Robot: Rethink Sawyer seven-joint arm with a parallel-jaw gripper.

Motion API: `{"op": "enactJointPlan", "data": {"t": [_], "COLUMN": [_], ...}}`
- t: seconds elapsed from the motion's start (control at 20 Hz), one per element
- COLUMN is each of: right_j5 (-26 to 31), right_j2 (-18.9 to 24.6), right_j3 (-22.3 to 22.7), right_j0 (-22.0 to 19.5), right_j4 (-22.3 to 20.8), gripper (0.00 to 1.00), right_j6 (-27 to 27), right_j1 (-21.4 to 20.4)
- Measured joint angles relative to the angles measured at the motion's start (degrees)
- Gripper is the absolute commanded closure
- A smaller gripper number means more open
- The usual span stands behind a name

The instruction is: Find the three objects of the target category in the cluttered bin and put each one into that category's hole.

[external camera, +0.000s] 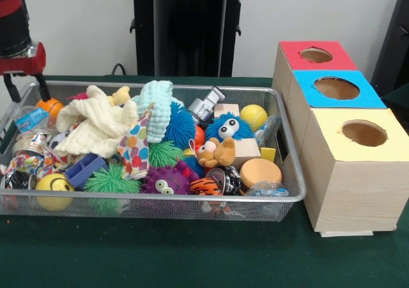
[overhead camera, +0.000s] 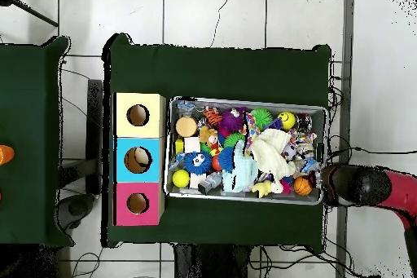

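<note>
The robot arm [external camera: 14,26] is a black cylinder with red bands, a red bracket and thin black rods below.

Cluttered bin [overhead camera: 247,103] lies just beside three boxes [overhead camera: 139,158] with holes.

No readable text, label, brand name or number appears in either view. The three wooden boxes carry only plain colored tops, red [external camera: 317,55], blue [external camera: 337,89] and yellow [external camera: 362,135], each with a round hole and no writing. In the wire bin [external camera: 160,202], the patterned cloth [external camera: 135,149] shows colored dots, not letters. The yellow ball [external camera: 54,184] at the near left corner bears a printed smiley face, the only sign-like mark. A small blue packet [external camera: 32,119] at the bin's left side and a patterned ribbon [external camera: 25,163] near it have markings too small to read.
</note>
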Motion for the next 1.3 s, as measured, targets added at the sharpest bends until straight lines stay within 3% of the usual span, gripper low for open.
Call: {"op": "enactJointPlan", "data": {"t": [0.55, 1.3], "right_j5": [-0.01, -0.96], "right_j2": [0.12, 0.11], "right_j3": [-0.14, -0.08], "right_j0": [0.01, -0.02], "right_j4": [1.9, 1.66], "gripper": [0.0, 0.0], "right_j6": [0.0, 0.0], "right_j1": [-2.35, 0.02]}}
